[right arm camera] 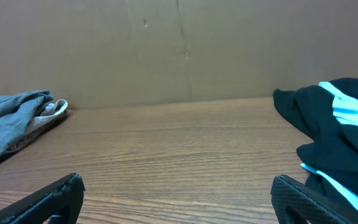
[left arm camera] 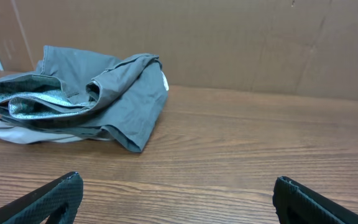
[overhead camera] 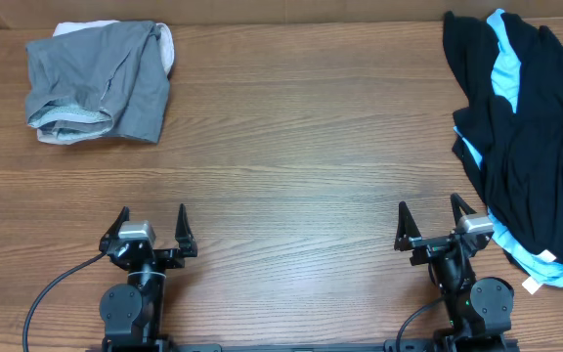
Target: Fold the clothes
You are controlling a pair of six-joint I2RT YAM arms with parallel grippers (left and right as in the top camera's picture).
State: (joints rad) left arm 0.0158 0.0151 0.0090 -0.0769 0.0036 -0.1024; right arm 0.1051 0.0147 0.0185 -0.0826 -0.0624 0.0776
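Observation:
A grey garment (overhead camera: 101, 80) lies bunched at the table's far left, over a bit of white cloth; it also shows in the left wrist view (left arm camera: 86, 93) and the right wrist view (right arm camera: 14, 121). A black and light-blue garment (overhead camera: 528, 137) lies crumpled along the right edge, also in the right wrist view (right arm camera: 337, 134). My left gripper (overhead camera: 152, 217) is open and empty near the front edge, its fingers showing in the left wrist view (left arm camera: 178, 186). My right gripper (overhead camera: 429, 211) is open and empty next to the black garment's lower end, and shows in the right wrist view (right arm camera: 178, 186).
The wooden table (overhead camera: 301, 147) runs between the two garments. A brown cardboard wall (left arm camera: 241, 43) stands behind the table's far edge. A white tag (overhead camera: 532, 286) sticks out at the black garment's front end.

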